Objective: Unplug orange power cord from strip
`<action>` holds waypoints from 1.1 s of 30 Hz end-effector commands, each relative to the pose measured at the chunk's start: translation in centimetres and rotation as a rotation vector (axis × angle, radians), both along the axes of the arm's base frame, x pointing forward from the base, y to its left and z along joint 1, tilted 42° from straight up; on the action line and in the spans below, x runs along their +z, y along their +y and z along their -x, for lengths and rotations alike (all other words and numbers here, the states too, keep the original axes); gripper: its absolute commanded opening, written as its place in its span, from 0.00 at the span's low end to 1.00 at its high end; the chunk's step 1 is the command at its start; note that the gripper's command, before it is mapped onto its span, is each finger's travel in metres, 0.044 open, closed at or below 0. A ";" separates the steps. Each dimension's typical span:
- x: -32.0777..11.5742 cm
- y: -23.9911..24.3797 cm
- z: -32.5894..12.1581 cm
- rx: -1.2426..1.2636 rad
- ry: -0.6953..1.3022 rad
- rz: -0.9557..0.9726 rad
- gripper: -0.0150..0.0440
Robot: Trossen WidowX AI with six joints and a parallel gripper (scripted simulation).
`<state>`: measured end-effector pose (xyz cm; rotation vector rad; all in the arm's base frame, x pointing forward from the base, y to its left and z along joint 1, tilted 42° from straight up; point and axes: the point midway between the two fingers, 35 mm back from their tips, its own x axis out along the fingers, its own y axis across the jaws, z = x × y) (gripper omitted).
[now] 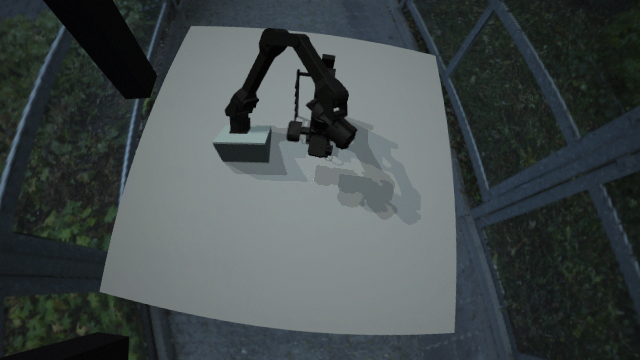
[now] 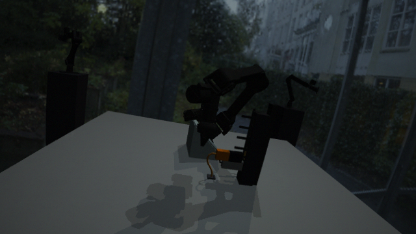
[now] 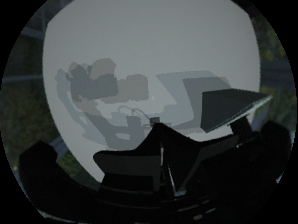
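Observation:
The orange plug [image 2: 223, 155] lies level against a black block [image 2: 235, 156], which reaches the tall dark upright piece [image 2: 255, 153]. Which part is the power strip is hard to tell in the dark. The orange cord [image 2: 208, 161] curves down from the plug to a small dark block [image 2: 211, 177] [image 3: 155, 120] near the table. My gripper [image 2: 203, 143] [image 3: 158, 125] is shut with nothing between its fingers. Its tips point down, above and to the left of the plug in the exterior view, apart from plug and cord. In the top view the arm hides the plug.
A pale green box [image 1: 242, 153] [image 2: 198, 149] [image 3: 222, 107] carries the arm's base, to the left in the top view. Several thin pegs [image 2: 242, 137] stick out of the upright piece. A light grey block [image 2: 231, 165] sits under the plug. The pale table [image 1: 280, 250] bears broad shadows.

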<state>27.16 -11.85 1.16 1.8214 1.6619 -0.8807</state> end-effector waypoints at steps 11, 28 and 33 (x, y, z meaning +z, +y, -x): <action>0.0 0.0 0.0 0.005 -0.003 0.004 0.25; -0.2 0.2 0.3 0.005 -0.003 0.004 0.25; -0.2 0.1 0.2 0.005 -0.003 0.004 0.25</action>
